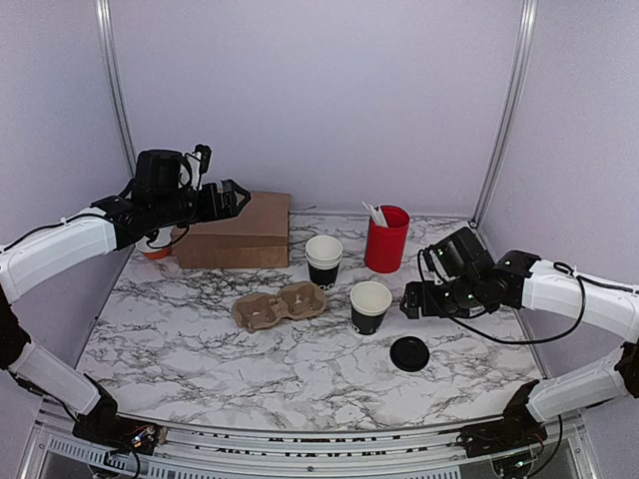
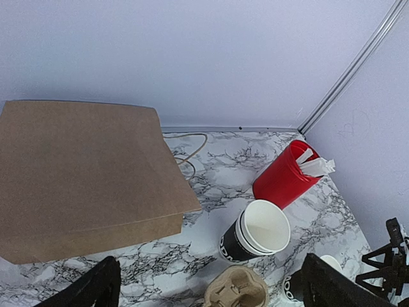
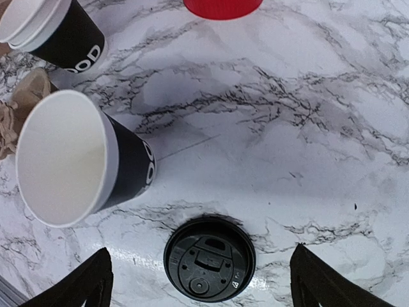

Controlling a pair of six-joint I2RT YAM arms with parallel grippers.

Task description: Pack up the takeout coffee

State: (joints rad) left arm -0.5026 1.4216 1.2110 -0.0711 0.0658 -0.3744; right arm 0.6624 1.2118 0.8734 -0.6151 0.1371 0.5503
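The takeout coffee cup (image 1: 370, 305), black with white lettering, stands open-topped near the table's middle; the right wrist view shows its side (image 3: 131, 167). Its round black lid (image 1: 409, 354) lies flat on the marble apart from the cup, to the cup's front right. My right gripper (image 1: 410, 299) hovers just right of the cup, open, and in its wrist view the right gripper (image 3: 200, 272) has the lid (image 3: 209, 258) lying on the table below the gap between its fingers, untouched. My left gripper (image 1: 237, 196) is open and empty, raised over the brown paper bag (image 1: 238, 230) at the back left.
A stack of lidless black cups (image 1: 323, 261) stands behind the cup, and a red cup of utensils (image 1: 386, 239) further back right. A cardboard cup carrier (image 1: 280, 305) lies left of the cup. An orange and white object (image 1: 155, 247) sits behind the left arm.
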